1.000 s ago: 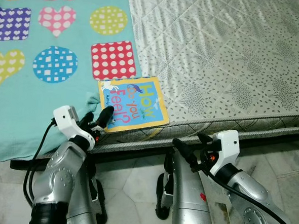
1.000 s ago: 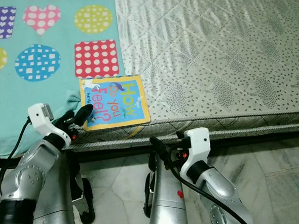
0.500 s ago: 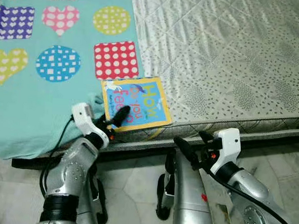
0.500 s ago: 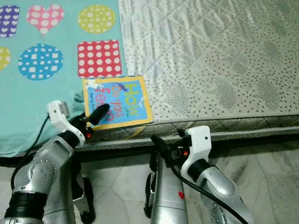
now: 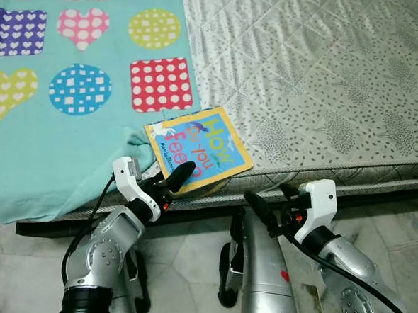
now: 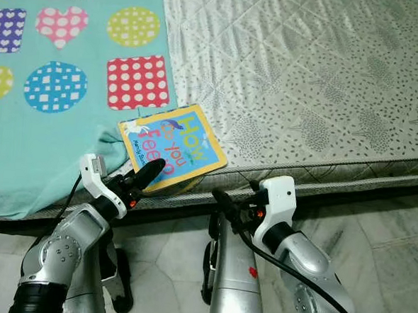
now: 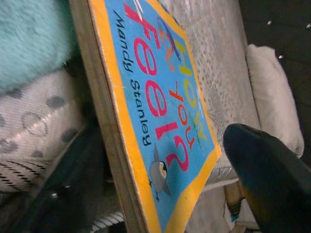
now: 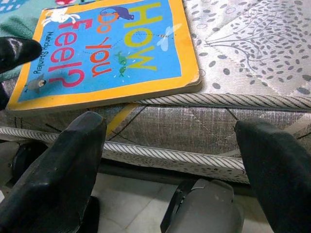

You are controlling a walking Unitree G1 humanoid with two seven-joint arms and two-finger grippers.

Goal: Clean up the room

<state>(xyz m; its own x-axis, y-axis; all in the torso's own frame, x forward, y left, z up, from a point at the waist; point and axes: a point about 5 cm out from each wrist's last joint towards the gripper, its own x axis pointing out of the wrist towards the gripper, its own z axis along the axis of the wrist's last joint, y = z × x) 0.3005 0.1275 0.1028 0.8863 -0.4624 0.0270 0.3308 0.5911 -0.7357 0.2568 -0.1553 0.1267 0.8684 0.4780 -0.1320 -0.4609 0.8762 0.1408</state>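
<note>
Picking up book point(image 5: 197, 147) at mattress point(image 5: 320, 78) edge: left gripper point(image 5: 170, 182) at its 7 o'clock corner, fingers straddling cover, not yet clamped. Right gripper point(image 5: 266, 210) wide, empty. Next: close, lift.

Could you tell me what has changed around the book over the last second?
The left gripper has closed in on the book, and the book has swung round, its near corner now over the mattress edge. The right gripper stays open below the edge.

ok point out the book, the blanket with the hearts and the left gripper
book point(image 5: 202, 145), left eye view, middle of the blue cover
blanket point(image 5: 74, 152), left eye view, plain teal part
left gripper point(image 5: 176, 177), left eye view, at its fingertips
</note>
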